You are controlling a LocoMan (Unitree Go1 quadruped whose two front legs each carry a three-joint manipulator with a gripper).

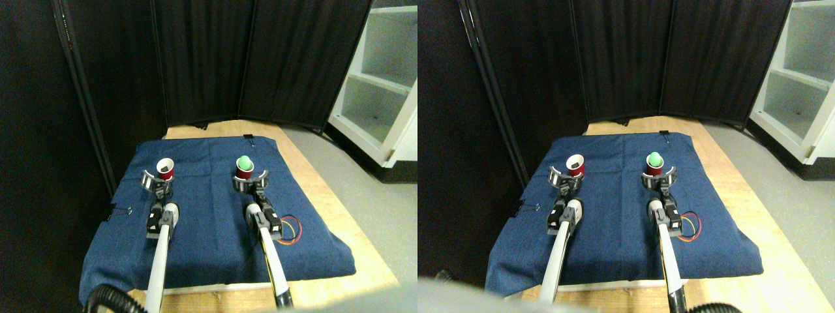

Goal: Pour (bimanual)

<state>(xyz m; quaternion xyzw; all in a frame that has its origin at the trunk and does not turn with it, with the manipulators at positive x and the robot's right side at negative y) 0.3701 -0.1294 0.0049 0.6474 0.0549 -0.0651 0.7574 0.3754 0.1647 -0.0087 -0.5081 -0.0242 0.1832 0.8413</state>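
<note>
Left claw (156, 180): curved jaws spread wide around the base of the left red cup (166, 169); contact cannot be told. Cup upright, mouth empty-looking. Right claw (251, 179): jaws likewise spread around the right red cup (244, 173), which carries a green ball (244, 162) on top. Both cups stand on the blue cloth (209, 222) over the wooden table (326, 195), well apart
</note>
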